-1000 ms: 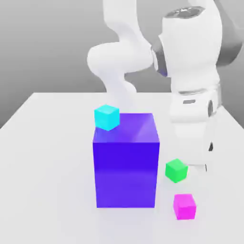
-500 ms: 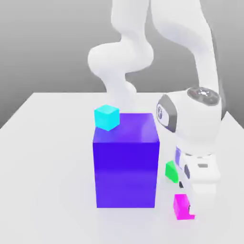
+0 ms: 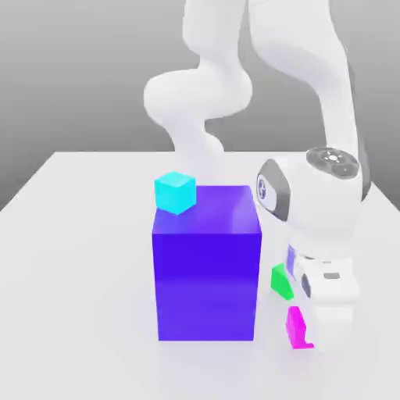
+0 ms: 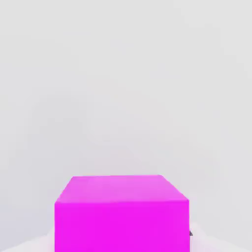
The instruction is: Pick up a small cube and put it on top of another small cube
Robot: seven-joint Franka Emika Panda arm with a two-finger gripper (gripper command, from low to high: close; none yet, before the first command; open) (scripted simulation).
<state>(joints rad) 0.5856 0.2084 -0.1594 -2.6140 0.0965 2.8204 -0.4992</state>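
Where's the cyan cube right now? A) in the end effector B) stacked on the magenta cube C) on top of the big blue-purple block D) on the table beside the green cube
C: the cyan cube sits on a top corner of the big blue-purple block, far from the end effector down at the magenta cube.

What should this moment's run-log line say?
phase: grasp | pincer: shut on magenta cube, on table | green cube: beside blue block | stacking: not yet
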